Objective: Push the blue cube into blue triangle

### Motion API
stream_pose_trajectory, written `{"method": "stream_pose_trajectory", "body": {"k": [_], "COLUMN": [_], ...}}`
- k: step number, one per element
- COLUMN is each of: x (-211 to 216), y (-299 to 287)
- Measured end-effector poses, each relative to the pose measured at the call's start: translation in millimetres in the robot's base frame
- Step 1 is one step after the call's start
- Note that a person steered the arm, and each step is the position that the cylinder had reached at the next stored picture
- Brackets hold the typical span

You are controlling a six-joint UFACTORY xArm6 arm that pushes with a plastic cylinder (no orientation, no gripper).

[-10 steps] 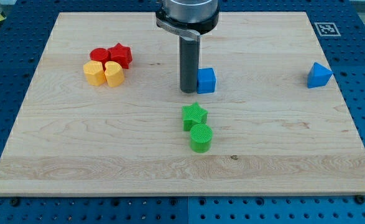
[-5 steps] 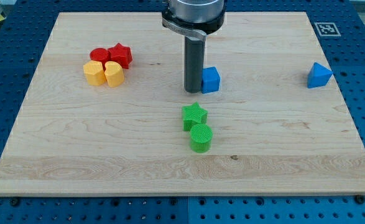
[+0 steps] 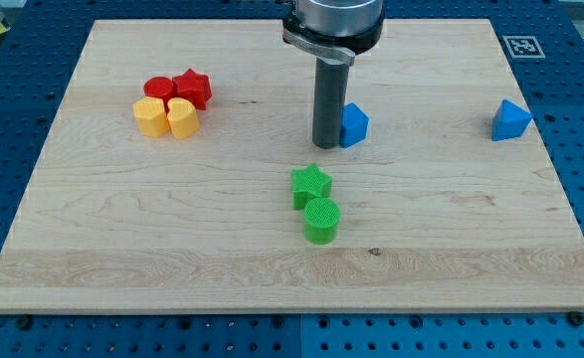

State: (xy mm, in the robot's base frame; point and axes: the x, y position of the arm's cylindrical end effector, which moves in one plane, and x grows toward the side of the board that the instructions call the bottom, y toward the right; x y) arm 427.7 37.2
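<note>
Camera view, the only one. My tip [image 3: 328, 146] sits against the view's-left face of the blue cube [image 3: 354, 125], touching it, in the upper middle of the board [image 3: 172, 249]. No jaws on this rig, only the rod, so nothing is clenched or released; the cube is simply pressed from one side.

The blue triangle [image 3: 510, 120] lies near the board's right edge, well apart from the cube, at roughly the same height in the view. Bare wood between the two.

Other blocks: green star [image 3: 311, 185] and green cylinder [image 3: 321, 220], touching, just below the tip toward the board's bottom edge. Near the left edge, a tight cluster: red cylinder [image 3: 158, 89], red star [image 3: 192, 88], yellow hexagon [image 3: 150, 116], yellow heart [image 3: 181, 117].

Risks, as I judge them: the cube looks turned slightly, so an off-centre push could spin it and let it slip past the tip. A line drifting up or down would miss the triangle. A hard arrival might knock the triangle off the right edge.

Containers: none visible, nothing held in anything.
</note>
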Motion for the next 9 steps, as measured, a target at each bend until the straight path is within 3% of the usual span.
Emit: {"method": "stream_pose_trajectory", "body": {"k": [5, 9], "x": [-5.1, -14.4], "y": [42.5, 43.8]}}
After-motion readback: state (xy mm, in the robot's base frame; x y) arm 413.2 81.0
